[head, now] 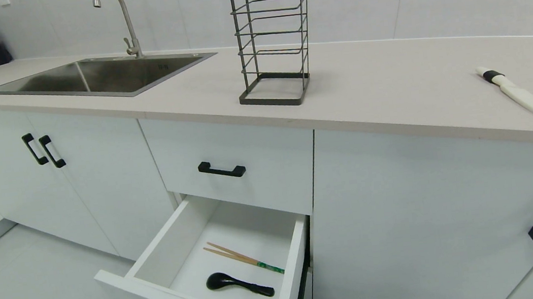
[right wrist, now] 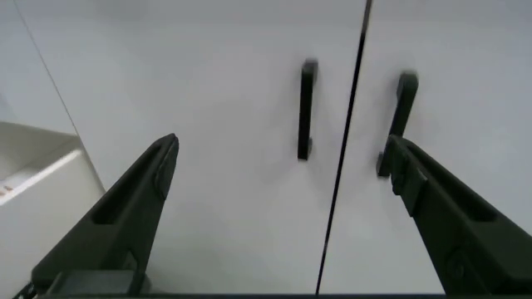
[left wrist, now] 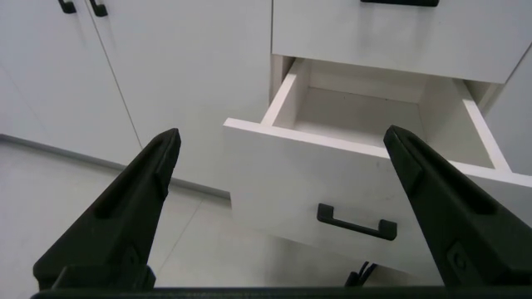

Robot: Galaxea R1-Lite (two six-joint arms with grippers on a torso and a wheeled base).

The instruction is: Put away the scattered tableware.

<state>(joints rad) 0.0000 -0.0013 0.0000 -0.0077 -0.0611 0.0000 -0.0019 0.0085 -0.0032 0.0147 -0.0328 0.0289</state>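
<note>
Left gripper (left wrist: 281, 137): jaws released and spread wide, nothing held. Directly ahead of them stands the pulled-out drawer (left wrist: 283, 178), its black handle (left wrist: 357, 224) facing the jaws. Drawer contents: one pair of chopsticks (head: 243, 258) with green ends, and one black spoon (head: 238, 283) lying nearer the front panel, apart from the chopsticks.

Right gripper (right wrist: 281, 143): jaws released, nothing held, facing two closed cabinet doors (right wrist: 208, 124) whose black handles sit side by side. On the counter (head: 388, 82) above those doors a white knife (head: 518, 93) with a black band lies flat. A wire rack (head: 271, 101) stands upright on the counter near the sink (head: 90, 76).
</note>
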